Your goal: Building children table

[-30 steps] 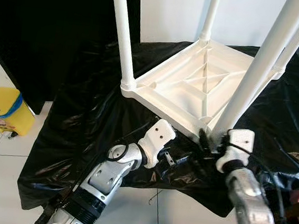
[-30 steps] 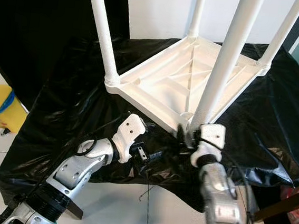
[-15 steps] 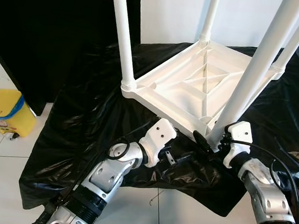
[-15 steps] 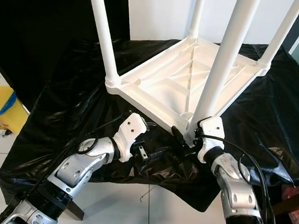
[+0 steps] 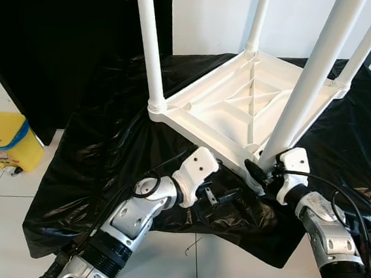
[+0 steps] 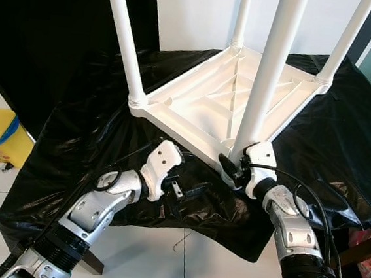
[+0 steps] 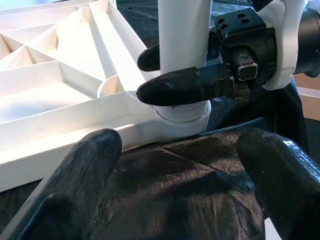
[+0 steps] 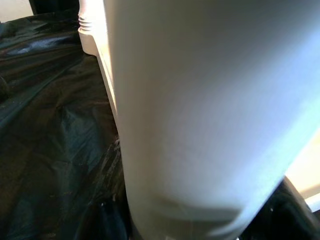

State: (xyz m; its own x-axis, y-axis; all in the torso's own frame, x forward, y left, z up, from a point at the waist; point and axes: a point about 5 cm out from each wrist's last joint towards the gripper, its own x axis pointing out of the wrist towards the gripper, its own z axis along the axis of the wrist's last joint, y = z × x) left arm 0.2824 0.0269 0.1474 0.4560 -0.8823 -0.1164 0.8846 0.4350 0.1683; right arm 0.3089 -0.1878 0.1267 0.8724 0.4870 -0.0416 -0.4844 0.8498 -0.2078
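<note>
A white children's table (image 5: 234, 114) lies upside down on a black plastic sheet (image 5: 99, 144), its legs pointing up. The nearest leg (image 5: 303, 91) rises from the corner closest to me. My right gripper (image 5: 262, 172) is shut on that leg just above its socket, one black finger (image 7: 187, 84) on each side of it. Close up in the right wrist view, the leg (image 8: 200, 115) stands over the sheet. My left gripper (image 5: 221, 196) hovers low over the sheet just before the table's near edge. It is open, and its fingers (image 7: 82, 172) hold nothing.
A yellow bin (image 5: 0, 138) stands on the white tiled floor at the left. A black door stands behind the sheet-covered surface. The sheet's front edge (image 5: 183, 227) droops just past my grippers. Cables (image 5: 356, 208) loop beside my right forearm.
My right forearm has swung out to the right and its wrist has turned. The gripper has closed round the base of the near leg. The left arm has stayed put.
</note>
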